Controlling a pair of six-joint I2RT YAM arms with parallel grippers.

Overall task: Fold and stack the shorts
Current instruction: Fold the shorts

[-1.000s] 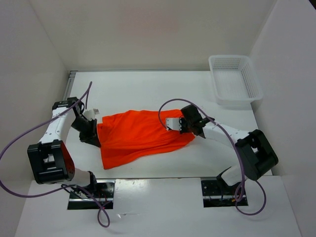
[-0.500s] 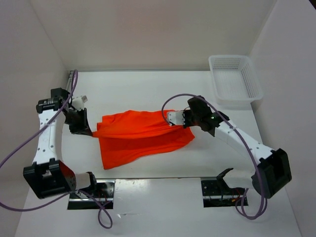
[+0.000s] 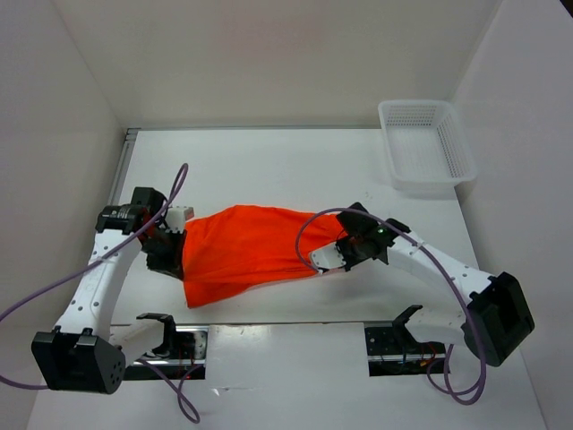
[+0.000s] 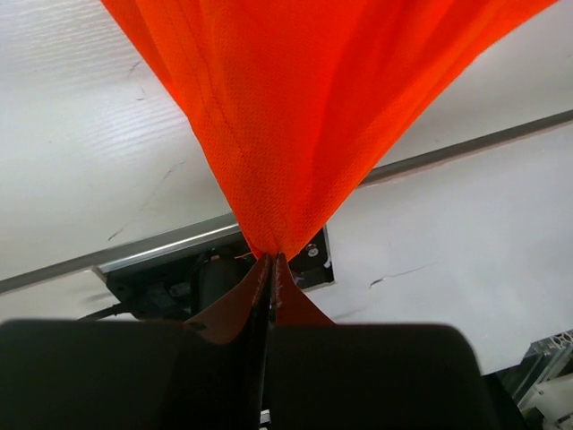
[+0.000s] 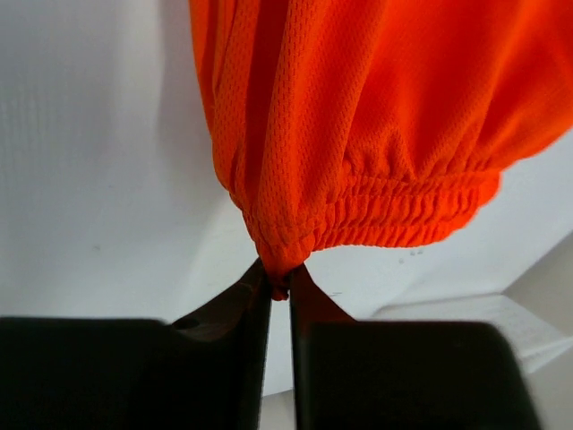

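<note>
- Orange shorts (image 3: 246, 251) sit mid table (image 3: 269, 170), pulled taut left to right, I'd guess for a clean fold.
- Left gripper (image 4: 271, 260) jaws pinch one fabric corner.
- Right gripper (image 5: 279, 273) jaws nip the waistband (image 5: 403, 215).

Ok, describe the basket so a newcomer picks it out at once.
Start at the white table and go to its far right corner, by the right wall. There sits the basket: white, rectangular, with perforated mesh walls. It is the only rigid container, well apart from the orange shorts at mid-table.
</note>
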